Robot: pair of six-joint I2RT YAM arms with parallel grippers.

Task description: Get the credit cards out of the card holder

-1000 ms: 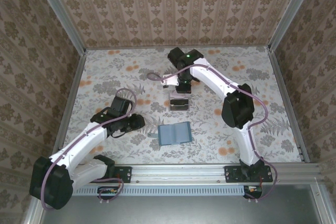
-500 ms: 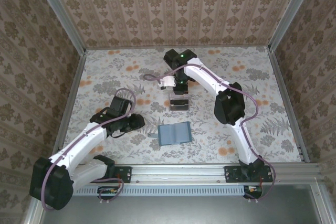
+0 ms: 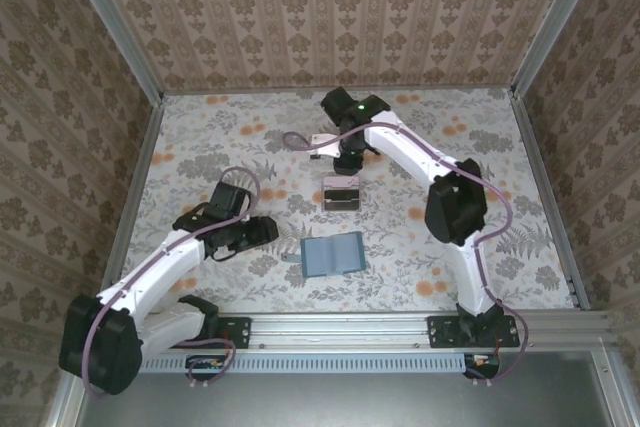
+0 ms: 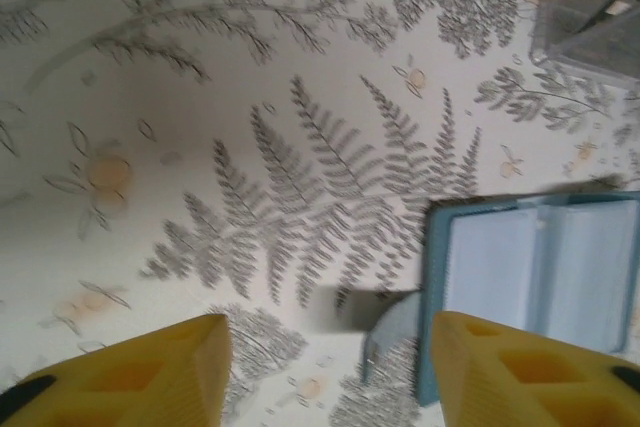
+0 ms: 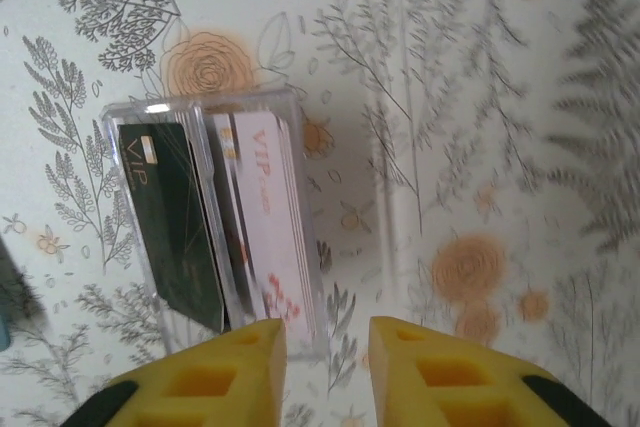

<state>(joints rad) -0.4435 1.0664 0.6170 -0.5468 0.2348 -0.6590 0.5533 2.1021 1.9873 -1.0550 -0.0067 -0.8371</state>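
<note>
Small teal-blue folding card holder (image 3: 332, 254) lies opened flat on the floral-print surface (image 3: 200, 147), blue-grey inside up. It sits abt mid-width, closer to the near edge than the far one. Small grey side tab (image 4: 390, 312) sticks out twd the surface's left edge.

The credit cards (image 5: 270, 217) are in a small clear plastic tray (image 5: 200, 107), standing on edge & packed side by side. One is dark green w/ "VIP" (image 5: 170, 212); the rest are pale pinkish w/ "VIP" lettering & white edges. Exact count can't be told. Tray sits near the centre of the surface, just beyond the card holder twd the far edge, not touching it.

Left claw (image 4: 330, 357): yellow fingers wide apart, nothing btwn them, hovering over bare surface just beside the holder's tab side. The right finger overlaps the holder's corner in the wrist view; contact can't be told.

Right claw (image 5: 327, 367): fingers apart w/ a narrow gap, only surface print visible btwn them. It hangs abv the far-edge side of the tray, gripping nothing.
</note>
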